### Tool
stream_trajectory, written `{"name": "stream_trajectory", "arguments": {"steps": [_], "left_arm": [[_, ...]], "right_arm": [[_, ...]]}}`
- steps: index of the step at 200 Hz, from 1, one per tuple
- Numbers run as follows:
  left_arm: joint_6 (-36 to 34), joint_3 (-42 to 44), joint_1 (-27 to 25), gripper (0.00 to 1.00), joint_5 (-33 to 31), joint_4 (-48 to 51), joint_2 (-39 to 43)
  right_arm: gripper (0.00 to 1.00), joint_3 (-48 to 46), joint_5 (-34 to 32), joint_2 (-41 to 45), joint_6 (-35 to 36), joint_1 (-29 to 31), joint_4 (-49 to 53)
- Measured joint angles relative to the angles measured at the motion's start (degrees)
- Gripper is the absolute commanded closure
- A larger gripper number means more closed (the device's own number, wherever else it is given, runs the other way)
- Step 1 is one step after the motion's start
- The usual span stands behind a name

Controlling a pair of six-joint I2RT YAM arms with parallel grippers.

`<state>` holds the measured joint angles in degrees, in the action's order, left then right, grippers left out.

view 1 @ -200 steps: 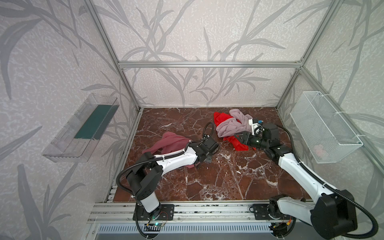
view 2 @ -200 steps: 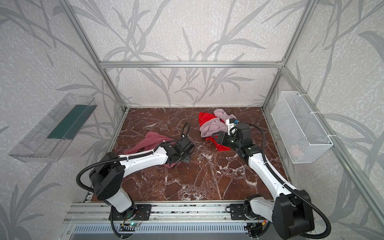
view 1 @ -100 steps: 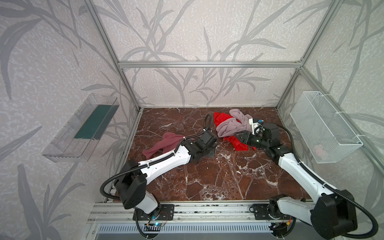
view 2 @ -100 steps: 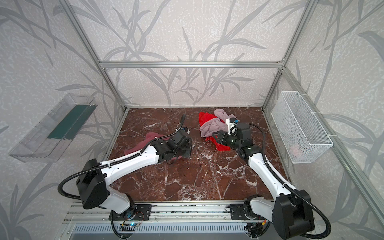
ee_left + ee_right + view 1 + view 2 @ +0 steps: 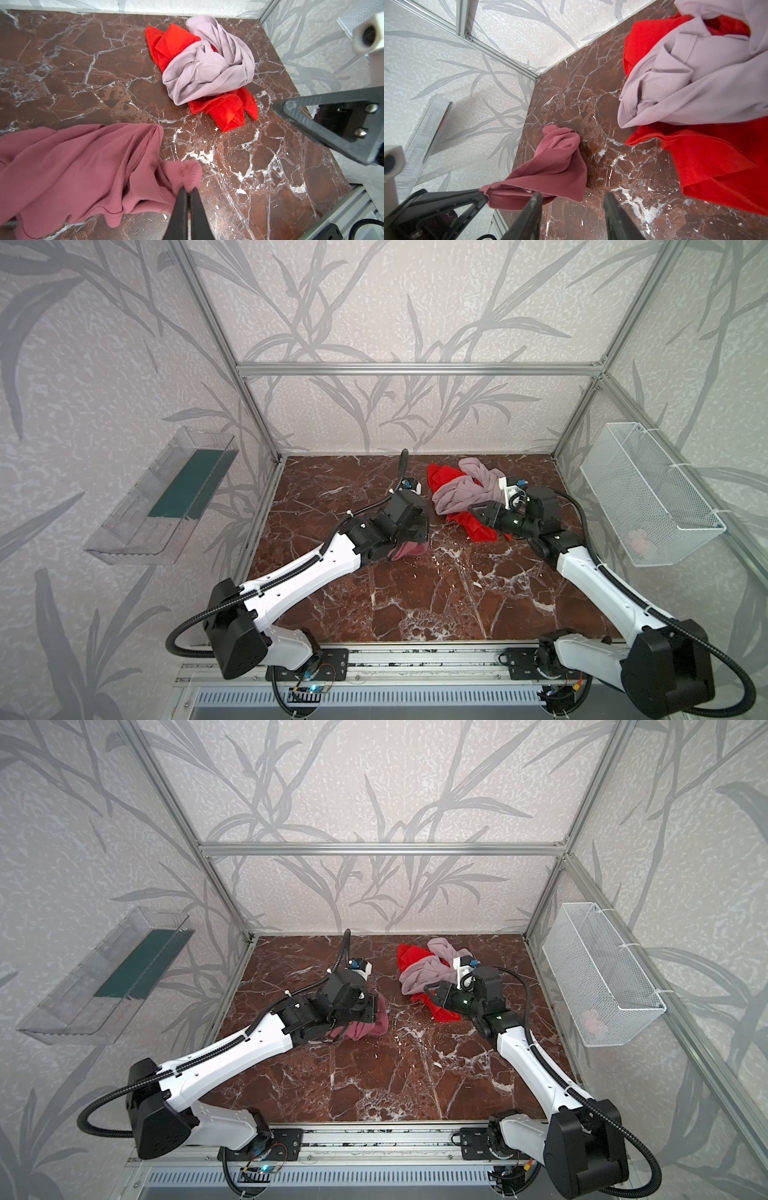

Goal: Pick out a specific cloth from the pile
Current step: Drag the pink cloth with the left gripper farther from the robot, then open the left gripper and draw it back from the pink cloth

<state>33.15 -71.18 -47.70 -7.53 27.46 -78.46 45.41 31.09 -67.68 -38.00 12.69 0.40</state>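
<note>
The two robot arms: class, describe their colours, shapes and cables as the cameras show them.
Each arm has glossy white link shells joined by black joint housings. A black corrugated cable loops from the base and runs along each arm. The left gripper and right gripper end in slim, dark tapering fingers. A small white camera block sits on each wrist.

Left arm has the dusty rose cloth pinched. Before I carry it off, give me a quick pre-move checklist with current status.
1. Grip: left gripper shut on a bunched edge of the dusty rose cloth - ok.
2. Separation: cloth lies apart from the pile, bare marble floor between them - ok.
3. Cloth off the floor: most of it looks draped on the marble - not ok.
4. Right gripper open, holding nothing, beside the pile - ok.
5. Arm spacing: right gripper's finger shows close in the left wrist view - cannot tell clearance.
6. Snagging under the left arm: hidden in both top views - cannot tell.
</note>
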Motion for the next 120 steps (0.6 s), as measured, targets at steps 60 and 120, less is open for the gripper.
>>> {"name": "stream_trajectory", "arguments": {"steps": [60, 120], "left_arm": [[1.73, 7.08, 13.07, 1.00, 1.57, -0.02, 12.20], [2.86, 14.45, 25.53, 1.00, 1.68, 2.84, 18.88]], "right_arm": [[0.51, -0.17, 0.52, -0.55, -0.79, 0.00, -1.07], [0.52, -0.17, 1.18, -1.62, -1.51, 0.00, -2.49]]}}
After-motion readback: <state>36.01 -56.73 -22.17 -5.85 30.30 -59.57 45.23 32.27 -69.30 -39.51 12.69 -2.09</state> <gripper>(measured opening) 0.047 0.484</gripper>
